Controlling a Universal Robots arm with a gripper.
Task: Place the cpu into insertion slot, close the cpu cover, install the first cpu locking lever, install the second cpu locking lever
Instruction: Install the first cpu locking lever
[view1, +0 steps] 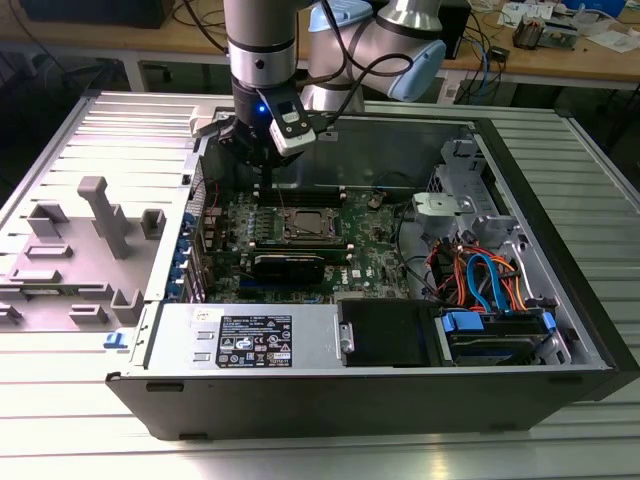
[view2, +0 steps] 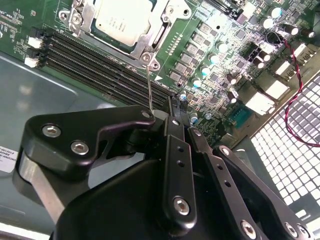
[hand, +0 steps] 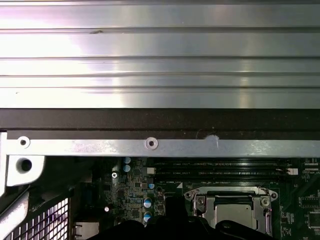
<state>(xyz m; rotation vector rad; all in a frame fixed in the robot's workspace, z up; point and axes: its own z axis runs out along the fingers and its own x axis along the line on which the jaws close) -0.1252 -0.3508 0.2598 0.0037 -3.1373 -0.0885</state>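
The cpu (view2: 120, 20) already lies flat in the insertion slot (view2: 75, 20) on the green board, with the cpu cover (view2: 150, 39) down around its silvery top. From the slot's corner a thin locking lever (view2: 148, 85) runs out over the black memory slots (view2: 95, 57) to the gripper (view2: 175, 107). The gripper's fingers are drawn together; I cannot tell whether they pinch the wire's tip. That lever looks like bare spring steel: light, stiff and slick. I would hold it near its free end and press steadily, since the chip and the pins under it seem the fragile parts here
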